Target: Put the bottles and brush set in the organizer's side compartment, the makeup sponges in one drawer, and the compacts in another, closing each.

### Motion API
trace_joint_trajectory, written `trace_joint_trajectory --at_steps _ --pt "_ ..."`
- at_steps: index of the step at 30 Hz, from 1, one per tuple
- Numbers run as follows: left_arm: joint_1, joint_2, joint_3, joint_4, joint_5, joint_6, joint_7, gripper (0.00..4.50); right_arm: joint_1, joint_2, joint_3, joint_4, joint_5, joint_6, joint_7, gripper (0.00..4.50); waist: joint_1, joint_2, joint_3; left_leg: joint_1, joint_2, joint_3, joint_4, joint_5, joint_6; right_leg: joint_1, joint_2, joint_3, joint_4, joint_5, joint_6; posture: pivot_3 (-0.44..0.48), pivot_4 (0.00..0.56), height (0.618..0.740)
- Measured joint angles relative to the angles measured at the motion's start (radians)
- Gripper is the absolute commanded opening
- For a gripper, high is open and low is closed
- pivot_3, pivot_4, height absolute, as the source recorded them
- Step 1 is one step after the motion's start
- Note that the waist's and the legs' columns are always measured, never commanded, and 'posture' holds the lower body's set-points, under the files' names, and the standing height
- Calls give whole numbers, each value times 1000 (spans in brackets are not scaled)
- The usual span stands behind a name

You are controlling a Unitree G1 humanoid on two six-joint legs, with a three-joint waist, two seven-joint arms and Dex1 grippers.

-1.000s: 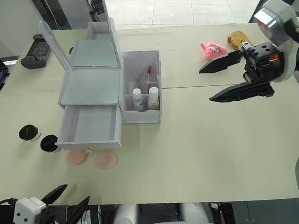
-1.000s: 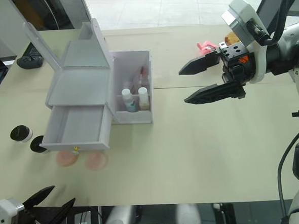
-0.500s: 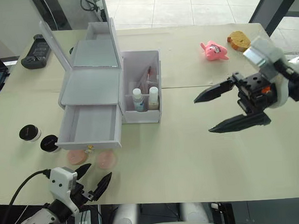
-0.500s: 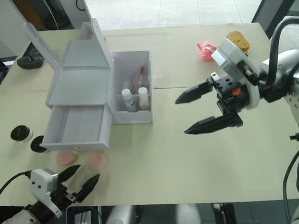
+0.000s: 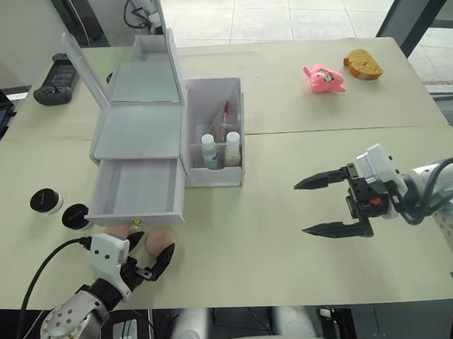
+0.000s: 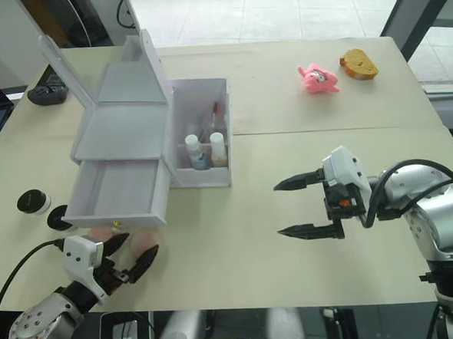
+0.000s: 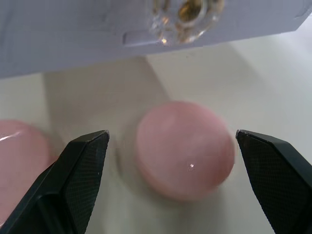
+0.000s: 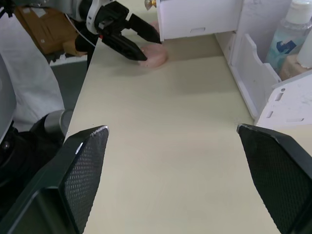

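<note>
The white organizer (image 5: 136, 133) has its lower drawer (image 5: 139, 192) pulled open and bare inside. Its side compartment (image 5: 216, 132) holds two bottles (image 5: 208, 151) and a brush set (image 5: 225, 116). Two pink makeup sponges lie on the table in front of the drawer. My left gripper (image 5: 151, 249) is open, its fingers either side of the right sponge (image 7: 183, 148); the other sponge (image 7: 19, 161) lies beside it. Two black compacts (image 5: 44, 200) (image 5: 75, 217) sit left of the drawer. My right gripper (image 5: 301, 208) hangs open over bare table, right of the organizer.
A pink toy (image 5: 325, 77) and an orange-brown piece (image 5: 362, 63) lie at the far right of the table. A black handheld device (image 5: 54, 80) sits at the far left. The table's front edge runs just behind my left gripper.
My left gripper came up from below the table edge and forward to straddle the right sponge. My right gripper dropped lower and nearer, staying open.
</note>
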Motion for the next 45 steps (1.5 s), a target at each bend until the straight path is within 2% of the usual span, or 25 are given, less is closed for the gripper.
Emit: trace_joint_trajectory --at_steps 10,13,16,21,24,27,32,34,37,39,42,45 --pt "-15 23 -55 -4 68 -5 28 4493 11 2 20 29 -39 -42 -16 4500 4 0 0 0 0 0 0 0 0 0 0 0 0 0 0 0 150 740" --pt "-12 34 -67 -5 104 -20 36 3928 -9 3 28 35 -47 -44 -22 4500 3 0 0 0 0 0 0 0 0 0 0 0 0 0 0 0 150 740" --pt "10 50 -58 -3 118 -43 33 3023 -20 3 29 35 -50 -49 -24 4500 3 0 0 0 0 0 0 0 0 0 0 0 0 0 0 0 150 740" --pt "16 67 -37 -1 108 -41 11 2989 -38 6 43 41 -50 -52 -20 4500 0 0 0 0 0 0 0 0 0 0 0 0 0 0 0 0 150 740" --pt "43 75 7 -1 56 -39 -29 2989 -65 12 49 57 -48 -61 -15 4500 -1 0 0 0 0 0 -1 0 0 0 0 0 0 0 0 0 150 740" --pt "109 93 86 -3 -47 -44 -124 2989 -96 15 57 76 -43 -64 1 4500 -2 0 0 0 0 0 -1 0 0 -1 0 0 -1 0 0 0 150 740" --pt "322 146 293 -64 -189 -107 -350 2989 -184 19 80 121 -32 -60 56 4500 -2 -1 1 0 1 1 -1 0 0 -1 0 0 -1 0 0 0 150 740" --pt "394 156 389 -77 -218 -153 -433 2989 -221 29 94 133 -22 -58 76 4500 -1 0 1 0 1 1 -1 0 0 0 1 0 -2 0 0 0 150 740" --pt "478 178 584 -70 -327 -176 -570 2989 -282 65 100 157 -3 -53 85 4500 2 -2 2 -1 3 2 -1 0 0 -1 2 0 -3 0 -1 0 150 740" --pt "494 209 709 -38 -407 -170 -634 2989 -302 67 97 163 8 -47 90 4500 6 -2 2 -1 3 2 -1 0 0 -1 1 0 -3 0 -1 0 150 740" --pt "464 308 898 50 -539 -117 -672 2989 -309 68 96 168 32 -32 95 4500 5 -3 2 -1 4 1 -1 0 0 -1 2 -1 -2 0 -1 0 150 740" --pt "409 420 1009 91 -638 -31 -658 2989 -318 72 96 167 44 -27 95 4500 -1 -2 2 -1 4 1 -1 0 0 -1 3 -1 -2 1 -1 0 150 740"
